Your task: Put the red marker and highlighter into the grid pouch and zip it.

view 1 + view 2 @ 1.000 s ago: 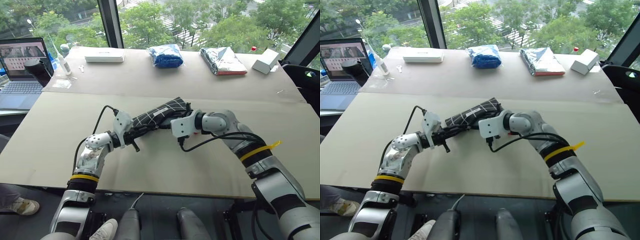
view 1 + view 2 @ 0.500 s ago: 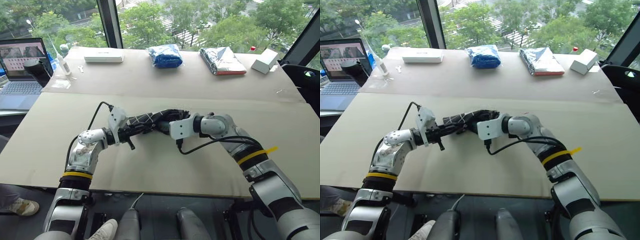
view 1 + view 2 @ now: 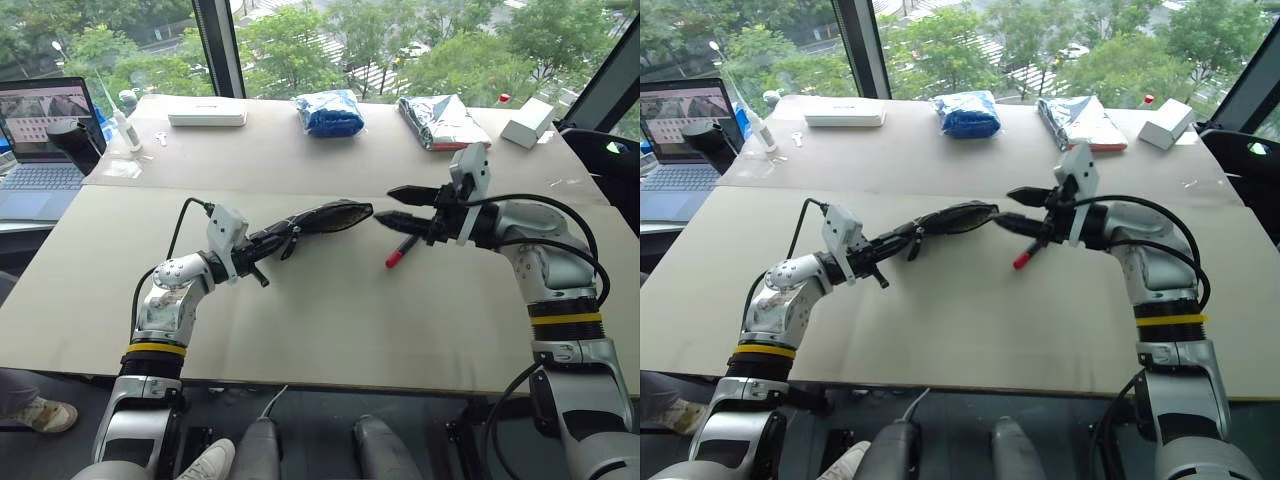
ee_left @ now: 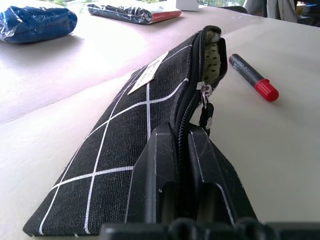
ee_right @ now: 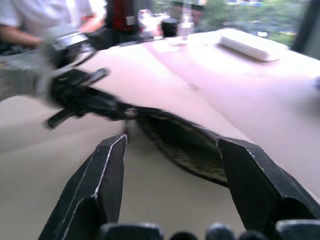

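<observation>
Grid pouch: you see it lifted off the worktop, pinched at its near-left end and reaching out to the far right; its mouth at the far end gapes open, zipper undone there, and the left wrist view shows a white label on its side and the zipper pull hanging just beyond the fingers.
Red marker: it lies flat on the worktop just right of the pouch's open end, apart from it, red end toward you.
Highlighter: you cannot pick it out; a pale speckled surface shows inside the pouch mouth, too unclear to name.
Left end effector: its fingers are clamped together on the pouch's zipper edge, holding it in the air.
Right end effector: its fingers are spread wide with nothing between them, hovering above the worktop, tips pointed at the pouch's open mouth and close to it; the marker lies below it.
Far strip of the worktop: a flat white box on the left, a blue bag in the middle, a silvery packet with a red edge right of that, a small white box at the far right.
Far left: an open laptop beside the worktop.
</observation>
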Controlling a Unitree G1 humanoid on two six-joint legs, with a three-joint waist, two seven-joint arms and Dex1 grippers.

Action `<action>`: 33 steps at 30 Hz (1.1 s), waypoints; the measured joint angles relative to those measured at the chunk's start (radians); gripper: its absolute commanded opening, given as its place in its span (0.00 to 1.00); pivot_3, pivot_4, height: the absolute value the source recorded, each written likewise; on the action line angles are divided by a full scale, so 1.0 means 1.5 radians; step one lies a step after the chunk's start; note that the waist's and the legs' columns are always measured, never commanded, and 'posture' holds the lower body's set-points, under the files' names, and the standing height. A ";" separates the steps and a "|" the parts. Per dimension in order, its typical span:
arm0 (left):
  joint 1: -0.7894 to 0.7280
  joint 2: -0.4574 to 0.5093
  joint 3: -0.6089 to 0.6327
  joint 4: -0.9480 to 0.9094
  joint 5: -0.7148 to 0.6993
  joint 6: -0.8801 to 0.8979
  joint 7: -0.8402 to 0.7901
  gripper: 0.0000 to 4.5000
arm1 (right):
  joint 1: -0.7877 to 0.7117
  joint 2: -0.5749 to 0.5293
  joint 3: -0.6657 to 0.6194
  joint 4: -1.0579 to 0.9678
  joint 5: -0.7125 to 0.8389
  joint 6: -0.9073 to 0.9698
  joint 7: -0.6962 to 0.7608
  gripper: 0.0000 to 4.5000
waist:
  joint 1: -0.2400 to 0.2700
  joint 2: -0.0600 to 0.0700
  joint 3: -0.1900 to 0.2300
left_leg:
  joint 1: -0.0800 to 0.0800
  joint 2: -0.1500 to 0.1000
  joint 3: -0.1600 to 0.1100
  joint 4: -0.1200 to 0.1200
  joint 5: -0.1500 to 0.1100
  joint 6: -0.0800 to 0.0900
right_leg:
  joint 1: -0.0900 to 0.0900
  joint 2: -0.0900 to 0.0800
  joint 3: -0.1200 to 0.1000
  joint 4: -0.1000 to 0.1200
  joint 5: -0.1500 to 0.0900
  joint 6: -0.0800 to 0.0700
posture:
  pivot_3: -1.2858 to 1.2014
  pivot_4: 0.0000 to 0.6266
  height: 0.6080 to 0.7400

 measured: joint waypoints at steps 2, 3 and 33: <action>0.000 -0.001 0.000 0.000 0.000 0.000 0.002 0.00 | 0.001 0.019 -0.030 0.009 -0.009 0.054 -0.097 0.72 | 0.000 0.000 0.000 | -0.001 0.000 0.000 -0.001 0.000 0.000 | -0.001 0.000 0.000 0.000 0.000 0.000 | 0.52 0.24 1.00; 0.000 -0.002 0.000 0.000 0.000 0.000 0.003 0.00 | 0.002 0.034 -0.041 0.005 -0.013 0.077 -0.142 0.72 | -0.001 0.000 0.000 | -0.001 0.000 0.000 -0.001 0.000 0.000 | -0.001 0.000 0.000 0.000 0.000 0.000 | 0.52 0.24 1.00; 0.007 -0.031 -0.003 0.003 0.002 -0.005 0.023 0.00 | 0.106 0.307 -0.041 -0.233 -0.195 0.306 -0.680 0.72 | 0.001 0.000 0.000 | -0.002 0.000 0.000 -0.001 0.000 0.000 | -0.002 0.000 0.000 -0.001 0.000 0.000 | 0.52 0.24 1.00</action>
